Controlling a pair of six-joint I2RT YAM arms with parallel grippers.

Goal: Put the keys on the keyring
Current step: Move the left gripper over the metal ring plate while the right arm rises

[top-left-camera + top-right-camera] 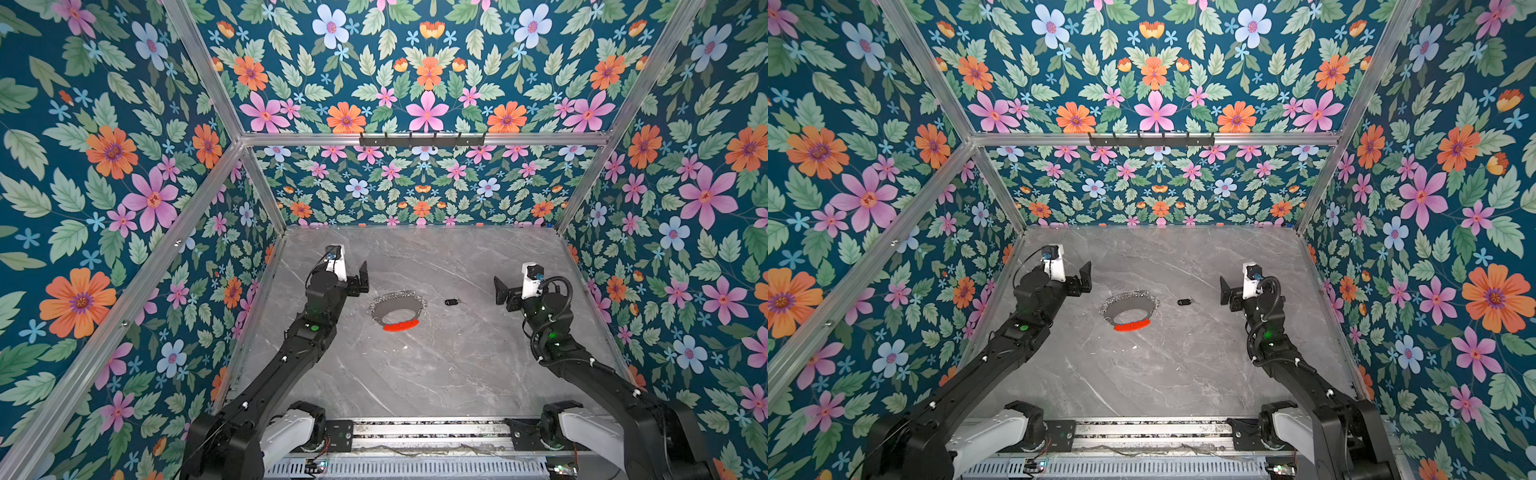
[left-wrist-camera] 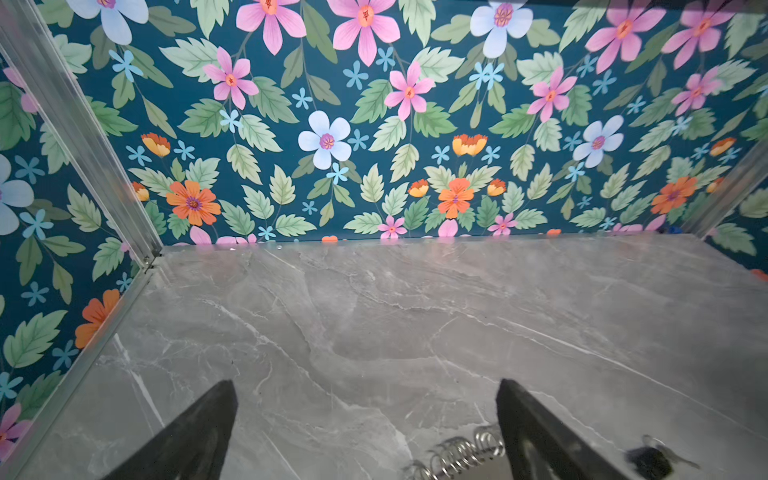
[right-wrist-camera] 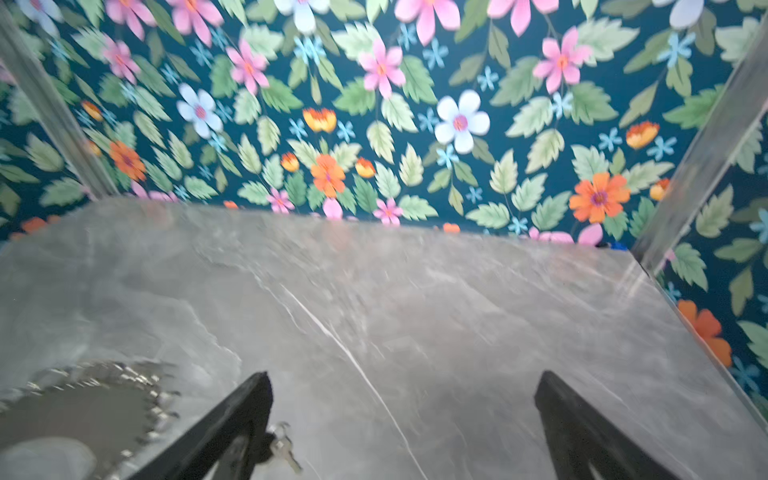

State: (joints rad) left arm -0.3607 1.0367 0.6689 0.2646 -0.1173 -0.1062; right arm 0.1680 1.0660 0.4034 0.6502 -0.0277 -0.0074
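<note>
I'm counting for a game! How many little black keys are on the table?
1. The black key lies on the table, just right of the keyring and not touching it. Another tiny one could hide among its clasps.

The grey marble-veined surface [image 1: 436, 374] carries two things near its middle. A large grey band-shaped keyring [image 1: 395, 296] strung with small silver rings lies flat, its bright red curved segment [image 1: 400, 326] toward the near edge. A tiny black oblong key fob [image 1: 450, 302] lies near it on the right-edge side, not touching.
</note>
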